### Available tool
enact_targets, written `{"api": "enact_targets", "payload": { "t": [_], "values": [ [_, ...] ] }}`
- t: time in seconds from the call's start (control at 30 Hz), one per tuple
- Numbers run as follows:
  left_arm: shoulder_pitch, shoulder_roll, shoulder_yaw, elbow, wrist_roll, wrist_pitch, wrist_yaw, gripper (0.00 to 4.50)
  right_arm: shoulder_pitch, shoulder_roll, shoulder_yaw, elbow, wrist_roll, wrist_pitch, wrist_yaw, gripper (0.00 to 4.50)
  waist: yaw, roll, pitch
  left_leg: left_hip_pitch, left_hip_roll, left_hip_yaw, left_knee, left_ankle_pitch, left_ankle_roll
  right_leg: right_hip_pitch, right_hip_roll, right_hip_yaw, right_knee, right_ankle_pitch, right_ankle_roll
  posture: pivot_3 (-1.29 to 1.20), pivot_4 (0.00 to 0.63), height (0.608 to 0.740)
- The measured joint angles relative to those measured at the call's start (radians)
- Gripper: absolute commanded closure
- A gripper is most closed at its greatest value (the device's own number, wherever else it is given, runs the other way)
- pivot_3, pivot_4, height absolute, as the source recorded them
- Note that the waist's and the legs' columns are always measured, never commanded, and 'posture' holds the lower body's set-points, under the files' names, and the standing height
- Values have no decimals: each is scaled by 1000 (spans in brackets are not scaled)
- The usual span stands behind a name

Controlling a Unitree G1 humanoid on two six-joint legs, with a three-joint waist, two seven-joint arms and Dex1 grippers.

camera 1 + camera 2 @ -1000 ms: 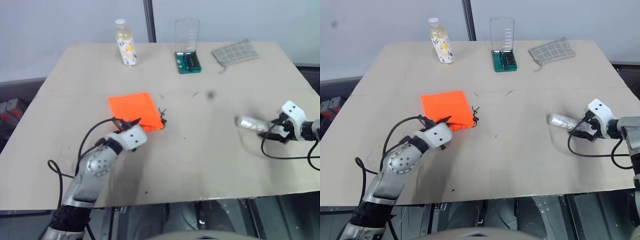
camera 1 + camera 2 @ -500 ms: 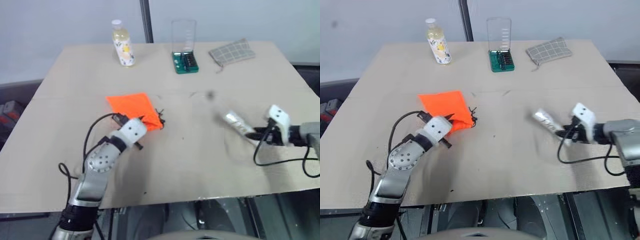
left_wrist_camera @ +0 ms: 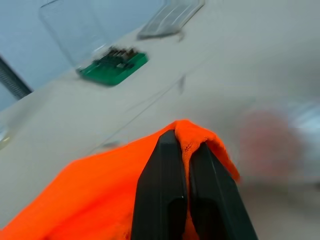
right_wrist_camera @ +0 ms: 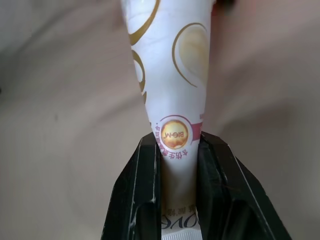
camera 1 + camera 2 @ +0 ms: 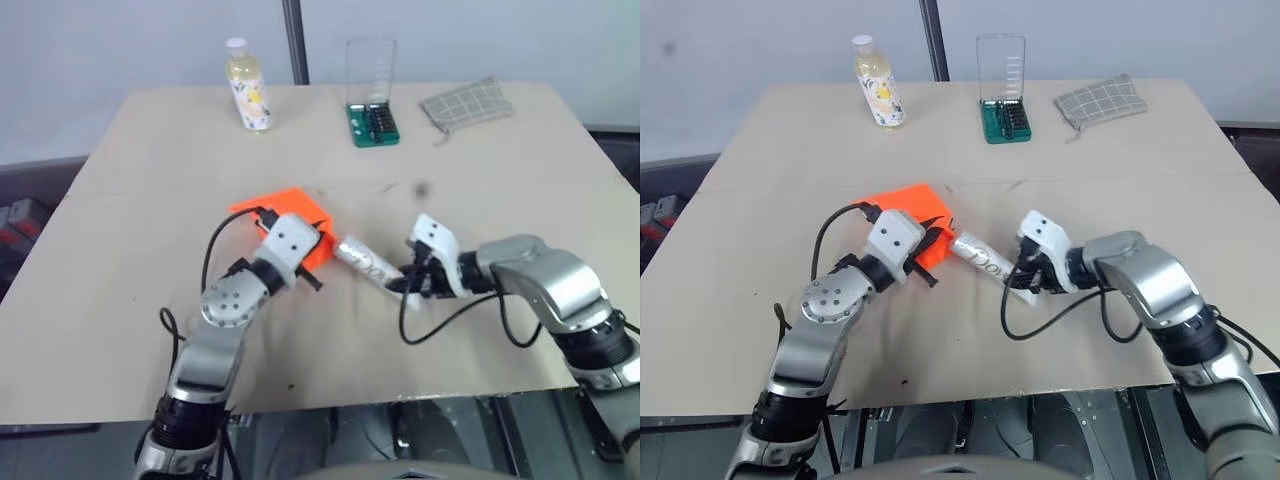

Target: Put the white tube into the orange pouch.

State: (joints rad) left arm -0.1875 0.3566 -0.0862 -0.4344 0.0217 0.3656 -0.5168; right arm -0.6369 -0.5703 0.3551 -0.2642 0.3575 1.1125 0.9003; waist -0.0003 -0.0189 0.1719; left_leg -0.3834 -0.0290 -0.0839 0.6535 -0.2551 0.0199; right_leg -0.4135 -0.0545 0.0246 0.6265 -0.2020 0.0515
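Insertion stage, not yet completed. The orange pouch (image 5: 908, 205) is lifted at one edge by the left gripper (image 3: 182, 150), whose fingers are pinched together on the fabric. The white tube (image 5: 980, 259) is clamped at its tail end by the right gripper (image 4: 177, 150) and is pointed at the pouch, its far end just beside the raised edge. Entry into the pouch and release are judged outstanding.
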Motion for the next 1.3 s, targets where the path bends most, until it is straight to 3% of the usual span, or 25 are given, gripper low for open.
{"api": "enact_targets", "payload": {
  "t": [0.23, 0.37, 0.53, 0.77, 1.1, 1.2, 1.3],
  "values": [
    [0, 21, 8, -59, -46, 67, -9, 4500, -50, 26, 99, 30, -22, 1, -14, 3617, -7, 0, 0, 0, -1, 0, 0, 0, 0, 0, 0, 0, 0, 0, 0, 0, 150, 740],
    [13, 57, 7, -94, -65, 72, -32, 4500, -83, 91, 92, 68, -10, 70, -43, 3617, -16, 0, 0, 0, -1, 0, 0, 0, 0, 0, 1, 0, 0, 0, 0, 0, 150, 740],
    [125, 158, -12, -147, -85, 55, -108, 4500, -129, 216, -28, 167, 61, 283, -105, 3617, -16, 0, 0, 0, 0, -1, -2, 0, 0, -1, 1, 0, 1, 0, 0, 0, 150, 740],
    [158, 197, -36, -147, -76, -5, -121, 4500, -187, 343, -206, 261, 125, 464, -174, 3617, -13, 1, 0, 0, -1, -1, -2, 0, 0, -2, 0, 1, 1, 0, 0, 0, 150, 740],
    [238, 209, -61, -191, -75, -28, -121, 4500, -237, 548, -510, 446, 200, 496, -366, 3617, -17, 2, 1, 0, -1, 0, -4, 0, 0, -3, 0, 1, 1, 0, -1, 0, 150, 740],
    [240, 211, -64, -191, -68, -27, -119, 4500, -225, 592, -513, 434, 200, 491, -405, 3617, -18, 2, 1, 0, -1, 0, -5, 0, 0, -3, 0, 0, 1, 0, -1, 0, 150, 740],
    [234, 193, -70, -176, -38, -10, -91, 4500, -189, 553, -446, 373, 199, 462, -405, 3617, -16, 3, 1, -1, -2, 0, -4, 0, 0, -3, 0, 0, 1, 0, 0, 0, 150, 740]
  ]
}}
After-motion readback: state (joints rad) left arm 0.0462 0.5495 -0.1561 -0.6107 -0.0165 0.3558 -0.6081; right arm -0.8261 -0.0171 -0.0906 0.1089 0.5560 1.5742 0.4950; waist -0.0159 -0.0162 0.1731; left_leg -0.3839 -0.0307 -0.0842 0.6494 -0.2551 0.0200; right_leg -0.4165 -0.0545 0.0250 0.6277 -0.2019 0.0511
